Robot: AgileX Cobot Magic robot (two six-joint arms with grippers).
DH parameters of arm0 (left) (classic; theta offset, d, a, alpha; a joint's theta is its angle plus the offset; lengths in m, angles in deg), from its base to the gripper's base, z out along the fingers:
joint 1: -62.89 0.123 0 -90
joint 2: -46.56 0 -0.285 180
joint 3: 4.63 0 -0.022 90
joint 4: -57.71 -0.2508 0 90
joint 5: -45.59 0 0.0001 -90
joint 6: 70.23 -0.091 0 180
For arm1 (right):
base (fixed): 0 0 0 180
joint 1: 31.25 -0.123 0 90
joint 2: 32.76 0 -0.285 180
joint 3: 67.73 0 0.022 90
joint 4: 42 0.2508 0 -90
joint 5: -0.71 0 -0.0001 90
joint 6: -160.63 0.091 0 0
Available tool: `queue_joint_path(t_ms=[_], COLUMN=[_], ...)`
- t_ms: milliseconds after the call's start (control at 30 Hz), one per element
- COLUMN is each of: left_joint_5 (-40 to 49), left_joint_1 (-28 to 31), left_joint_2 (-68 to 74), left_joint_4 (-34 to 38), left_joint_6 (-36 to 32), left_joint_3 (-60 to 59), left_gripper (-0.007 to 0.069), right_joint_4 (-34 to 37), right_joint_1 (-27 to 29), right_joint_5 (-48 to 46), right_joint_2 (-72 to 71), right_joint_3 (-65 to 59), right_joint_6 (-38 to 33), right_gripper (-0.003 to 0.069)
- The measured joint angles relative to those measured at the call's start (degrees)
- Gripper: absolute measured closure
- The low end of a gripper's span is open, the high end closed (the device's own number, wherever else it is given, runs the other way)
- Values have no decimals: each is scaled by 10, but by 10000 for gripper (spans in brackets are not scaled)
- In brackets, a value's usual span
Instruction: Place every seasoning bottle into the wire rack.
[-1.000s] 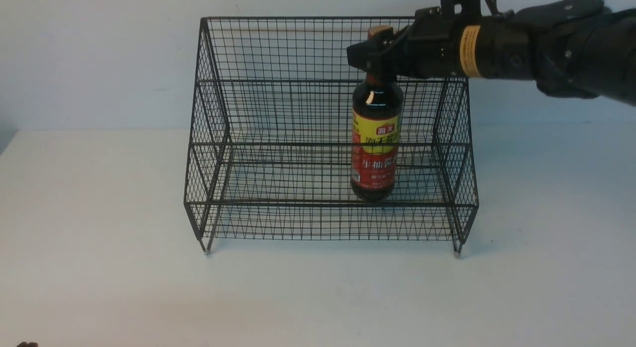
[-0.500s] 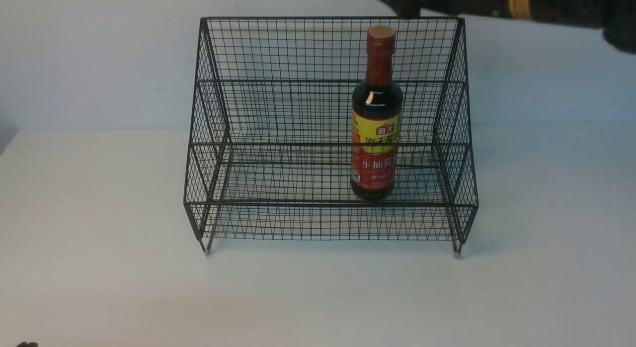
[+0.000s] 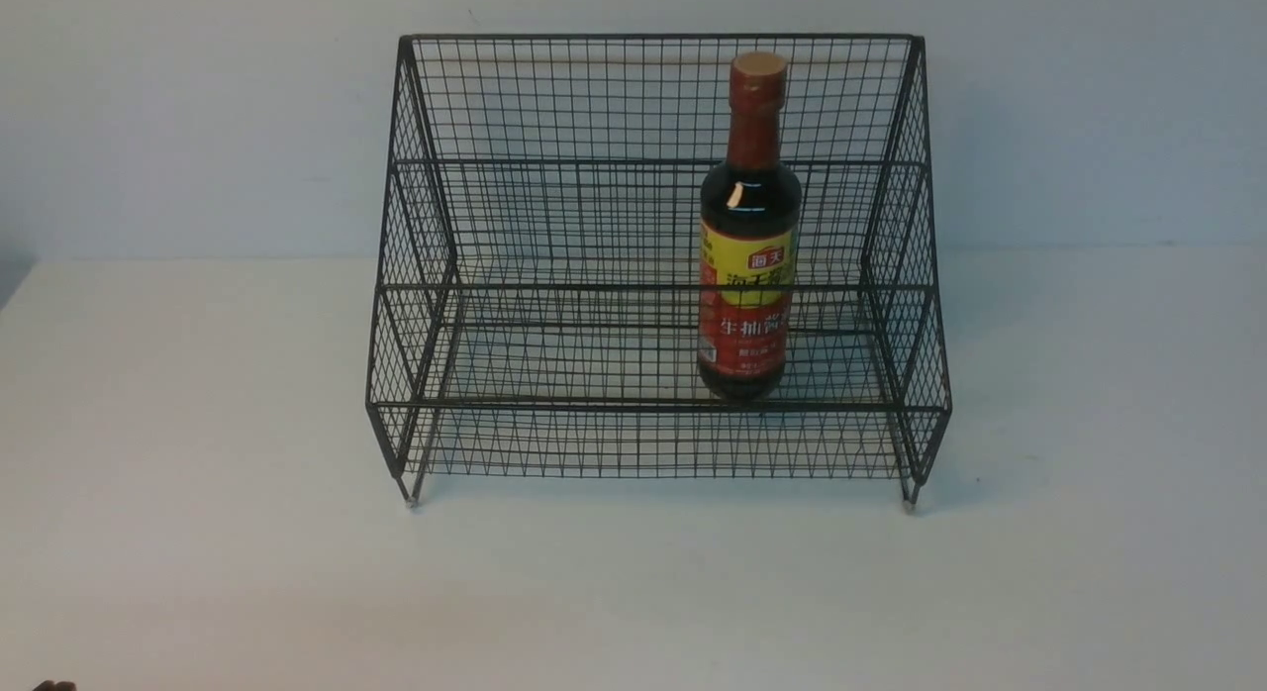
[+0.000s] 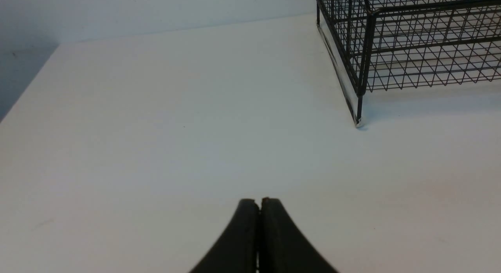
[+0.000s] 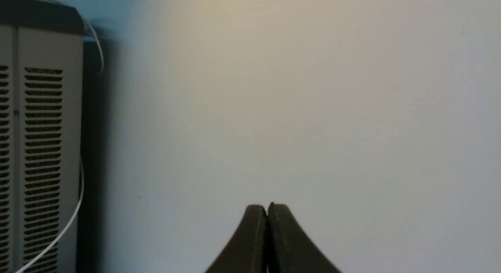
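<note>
Hovering clear of the rack, right pincer closed; left pincer seemingly closed

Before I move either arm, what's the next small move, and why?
I'd probably leave the bottle alone and ease the right gripper toward a rest pose. The bottle stands upright in the rack, nothing touches it, and both the right and left grippers are shut on nothing.
</note>
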Motion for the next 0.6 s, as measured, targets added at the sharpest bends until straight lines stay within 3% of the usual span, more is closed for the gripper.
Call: queue_joint_path(t_ms=[233,600], left_joint_5=[0,0], left_joint_1=[0,0], left_joint_2=[0,0], left_joint_4=[0,0], left_joint_6=[0,0], left_joint_3=[0,0], left_gripper=[637,637], right_joint_4=[0,0], right_joint_1=[119,111], right_joint_5=[133,163], right_joint_2=[-51,-72], right_joint_3=[0,3], right_joint_6=[28,95], right_gripper=[671,671])
